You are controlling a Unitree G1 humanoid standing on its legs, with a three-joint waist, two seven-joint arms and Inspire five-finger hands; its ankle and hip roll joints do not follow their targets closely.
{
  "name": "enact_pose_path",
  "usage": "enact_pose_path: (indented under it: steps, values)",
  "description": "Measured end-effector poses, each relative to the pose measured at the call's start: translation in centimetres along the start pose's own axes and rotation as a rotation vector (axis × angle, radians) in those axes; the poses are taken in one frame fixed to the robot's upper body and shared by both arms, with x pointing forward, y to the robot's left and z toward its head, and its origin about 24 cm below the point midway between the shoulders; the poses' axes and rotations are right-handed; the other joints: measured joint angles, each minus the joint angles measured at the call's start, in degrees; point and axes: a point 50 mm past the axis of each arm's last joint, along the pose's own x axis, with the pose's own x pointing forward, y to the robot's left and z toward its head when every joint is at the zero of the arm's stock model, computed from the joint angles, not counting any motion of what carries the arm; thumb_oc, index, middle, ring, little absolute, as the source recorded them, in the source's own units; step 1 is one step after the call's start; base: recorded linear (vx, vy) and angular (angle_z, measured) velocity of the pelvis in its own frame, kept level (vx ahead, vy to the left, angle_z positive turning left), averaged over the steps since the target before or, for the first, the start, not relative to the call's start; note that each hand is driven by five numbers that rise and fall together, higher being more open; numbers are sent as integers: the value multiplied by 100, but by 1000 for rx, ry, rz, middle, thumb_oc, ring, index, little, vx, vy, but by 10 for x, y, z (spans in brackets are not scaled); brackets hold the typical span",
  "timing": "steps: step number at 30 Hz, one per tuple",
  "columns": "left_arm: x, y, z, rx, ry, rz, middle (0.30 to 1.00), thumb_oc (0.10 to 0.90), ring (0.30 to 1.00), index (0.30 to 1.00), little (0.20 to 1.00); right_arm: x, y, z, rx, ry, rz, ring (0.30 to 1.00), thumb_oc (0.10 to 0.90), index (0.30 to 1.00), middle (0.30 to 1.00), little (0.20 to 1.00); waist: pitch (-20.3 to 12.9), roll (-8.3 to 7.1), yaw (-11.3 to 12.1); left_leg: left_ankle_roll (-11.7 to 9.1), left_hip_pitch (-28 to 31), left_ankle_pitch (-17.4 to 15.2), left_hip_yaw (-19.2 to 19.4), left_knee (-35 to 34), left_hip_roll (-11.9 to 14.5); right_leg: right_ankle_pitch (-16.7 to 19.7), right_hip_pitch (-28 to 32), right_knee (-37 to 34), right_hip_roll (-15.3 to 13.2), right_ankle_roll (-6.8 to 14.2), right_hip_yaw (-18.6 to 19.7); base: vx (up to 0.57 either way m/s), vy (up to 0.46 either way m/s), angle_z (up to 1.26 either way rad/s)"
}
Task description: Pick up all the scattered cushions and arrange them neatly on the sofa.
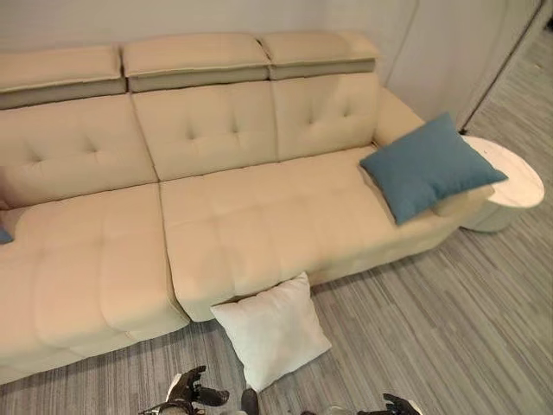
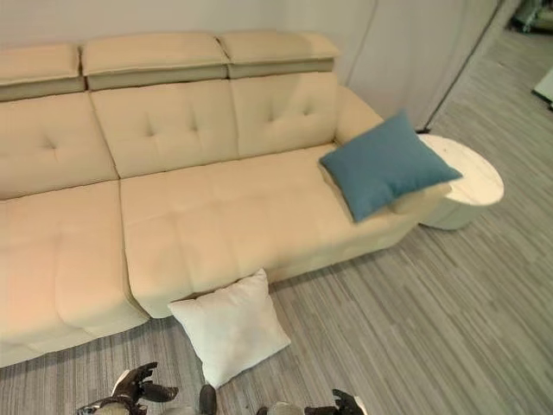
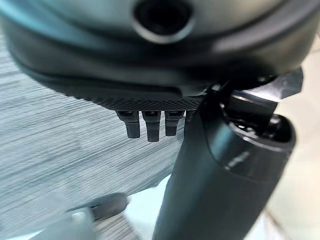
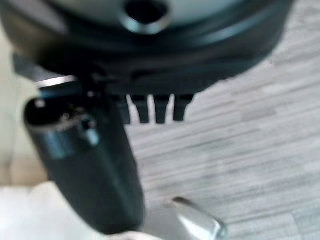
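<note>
A white cushion (image 1: 272,333) lies on the floor, its top edge against the front of the beige sofa (image 1: 259,216). A blue cushion (image 1: 432,164) rests tilted on the sofa's right end, partly over the armrest. A sliver of another blue item (image 1: 4,233) peeks in at the far left of the seat. My left hand (image 1: 192,389) hangs low, just left of the white cushion's near corner, open and empty. My right hand (image 1: 399,404) is low on the right, apart from the cushion. Its fingers (image 4: 152,110) are straight and hold nothing.
A round white side table (image 1: 518,181) stands on the grey striped floor (image 1: 432,328) just past the sofa's right armrest. A pale wall runs behind the sofa.
</note>
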Motion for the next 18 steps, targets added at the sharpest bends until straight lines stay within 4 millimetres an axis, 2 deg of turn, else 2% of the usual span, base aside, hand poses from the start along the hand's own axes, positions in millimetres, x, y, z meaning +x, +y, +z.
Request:
enact_pose_path:
  steps: [2, 3, 5, 7, 9, 10, 12, 14, 15, 17, 18]
  values:
    - [0, 1, 0, 3, 0, 3, 900, 800, 900, 900, 900, 0, 1, 2, 1, -6, 4, 900, 800, 900, 900, 900, -8, -21, -50, 0, 49, 25, -117, -9, -11, 31, 26, -258, -11, -20, 84, 144, -83, 80]
    - [1, 2, 4, 7, -10, 5, 900, 800, 900, 900, 900, 2, 1, 12, 2, -30, 5, 900, 800, 900, 900, 900, 32, 74, -58, 8, 114, 9, -485, -93, 16, 78, 2, -812, 242, -119, 363, 145, -118, 84]
    - [3, 2, 12, 13, -29, 6, 900, 800, 900, 900, 900, 4, 2, 22, 6, -61, 6, 900, 800, 900, 900, 900, 87, 134, -81, -26, 120, 31, -858, -118, 69, 190, -62, -1392, 562, -201, 887, 60, -91, 95]
    - [4, 1, 17, 24, -37, 2, 900, 800, 900, 900, 900, 4, 2, 25, 7, -67, 6, 900, 800, 900, 900, 900, 100, 140, -107, -31, 120, 31, -1143, -117, 84, 358, -131, -1764, 718, -293, 1350, -1, -71, 94]
    - [4, 2, 15, 60, -38, -3, 900, 800, 900, 900, 900, 4, 3, 24, 9, -64, 9, 900, 800, 900, 900, 900, 81, -4, -64, -88, 175, 7, -1329, -130, -38, 901, -98, -2082, 595, -253, 1331, -20, -138, 83]
    - [2, 1, 7, 76, -19, -5, 900, 800, 900, 900, 900, 5, 2, 31, 11, -84, 7, 900, 800, 900, 900, 900, 80, -28, -53, -370, 112, -175, -1432, 55, -82, 1410, 53, -2347, 551, -447, 1214, -13, -147, 43]
    - [-1, 2, -4, 78, 9, -6, 900, 800, 900, 900, 900, 6, 4, 43, 14, -119, 14, 900, 800, 900, 900, 900, 114, 72, -31, -530, 38, -208, -1358, 90, 102, 1520, 242, -2699, 668, -498, 1055, -11, -178, 21]
    - [-1, 2, -5, 79, 12, -8, 900, 800, 900, 900, 900, 6, 5, 46, 15, -123, 20, 900, 800, 900, 900, 900, 117, 59, -47, -654, -17, -226, -1552, 71, 227, 1608, 425, -3028, 767, -615, 851, -42, -250, 39]
    - [-2, 1, -7, 79, 13, -10, 900, 800, 900, 900, 900, 6, 5, 45, 14, -119, 21, 900, 800, 900, 900, 900, 118, 61, -12, -748, -36, -166, -1660, 19, 283, 1639, 483, -3123, 840, -658, 805, -64, -199, 55]
    - [0, -3, 2, 75, -9, -19, 900, 800, 900, 900, 900, 6, 3, 37, 13, -100, 16, 900, 800, 900, 900, 900, 125, 42, -81, -1188, -169, -23, -1906, -10, 308, 1670, 584, -3371, 812, -729, 495, -98, -196, 91]
    - [0, -4, 3, 73, -14, -24, 900, 800, 900, 900, 900, 6, 2, 36, 12, -98, 14, 900, 800, 900, 900, 900, 138, 76, -48, -1174, -189, -8, -1902, -37, 345, 1687, 608, -3408, 855, -755, 412, -111, -190, 101]
